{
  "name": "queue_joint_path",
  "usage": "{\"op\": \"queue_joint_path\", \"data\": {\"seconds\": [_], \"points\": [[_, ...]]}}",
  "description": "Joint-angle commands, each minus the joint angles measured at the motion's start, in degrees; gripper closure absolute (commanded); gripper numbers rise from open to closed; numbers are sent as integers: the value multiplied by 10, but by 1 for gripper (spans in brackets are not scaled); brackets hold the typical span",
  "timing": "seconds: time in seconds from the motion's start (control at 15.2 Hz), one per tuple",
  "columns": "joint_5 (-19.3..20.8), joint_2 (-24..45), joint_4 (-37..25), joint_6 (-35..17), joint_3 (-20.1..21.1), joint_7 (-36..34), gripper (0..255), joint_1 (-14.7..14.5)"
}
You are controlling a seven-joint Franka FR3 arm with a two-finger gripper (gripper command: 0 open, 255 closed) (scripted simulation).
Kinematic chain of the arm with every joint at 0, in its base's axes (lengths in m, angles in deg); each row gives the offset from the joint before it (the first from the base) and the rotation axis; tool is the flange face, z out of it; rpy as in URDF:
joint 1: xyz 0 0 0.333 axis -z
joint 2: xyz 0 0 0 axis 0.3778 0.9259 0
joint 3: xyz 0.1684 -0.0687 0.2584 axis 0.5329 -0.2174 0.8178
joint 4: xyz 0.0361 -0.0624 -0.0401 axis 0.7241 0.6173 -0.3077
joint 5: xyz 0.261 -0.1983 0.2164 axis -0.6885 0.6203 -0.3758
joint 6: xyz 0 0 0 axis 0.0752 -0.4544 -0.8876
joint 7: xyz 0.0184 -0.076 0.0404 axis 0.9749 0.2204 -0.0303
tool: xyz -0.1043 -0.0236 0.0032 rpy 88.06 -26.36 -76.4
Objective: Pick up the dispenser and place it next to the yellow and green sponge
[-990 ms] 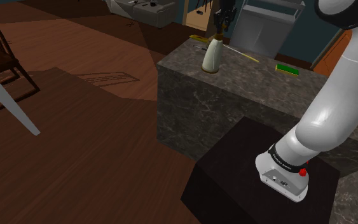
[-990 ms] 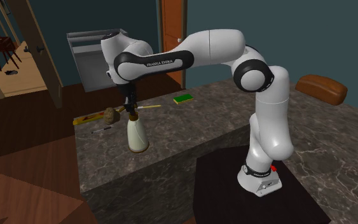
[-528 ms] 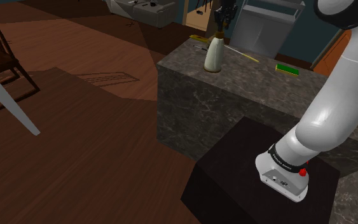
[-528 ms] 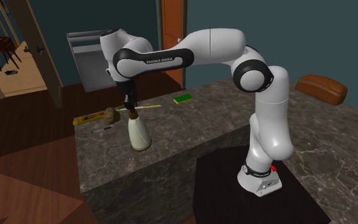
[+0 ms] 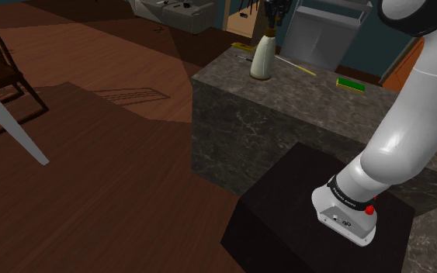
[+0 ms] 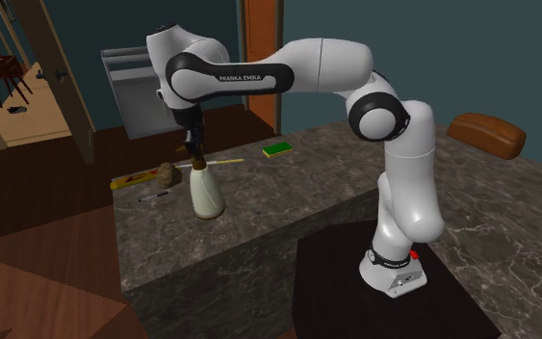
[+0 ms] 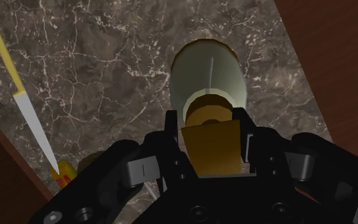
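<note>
The dispenser (image 6: 204, 193) is a cream bottle with a brown pump top. It hangs upright just over the dark marble counter (image 6: 288, 207), near the counter's end. My gripper (image 6: 198, 162) comes straight down and is shut on the pump top. In the wrist view the two fingers (image 7: 171, 137) clasp the brown pump (image 7: 210, 143), with the cream body (image 7: 209, 73) beneath. The shoulder view has the dispenser (image 5: 261, 60) under the gripper (image 5: 269, 29). The yellow and green sponge (image 6: 279, 149) lies farther along the counter, apart from the bottle; the sponge (image 5: 351, 83) lies to the shoulder view's right.
A yellow-handled knife (image 7: 28, 111) lies on the counter beside the bottle. A brown round lump (image 6: 169, 174), a yellow strip (image 6: 134, 178) and a small pen (image 6: 153, 195) lie near the counter's end. A grey metal unit (image 6: 134, 72) stands behind. The black stand (image 6: 394, 279) bears the arm.
The gripper has risen with the dispenser in it, carrying the bottle up off the counter and a little away from the counter's front edge.
</note>
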Motion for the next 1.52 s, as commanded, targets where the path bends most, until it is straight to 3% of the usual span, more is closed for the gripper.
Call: {"op": "queue_joint_path", "data": {"seconds": [0.0,0.4,0.86,1.45], "points": [[-1,4,-23,18,0,3,255,1],[-4,26,-101,74,-1,10,255,5],[14,-76,43,23,-29,76,255,41],[36,-154,142,-13,-78,174,255,93]]}}
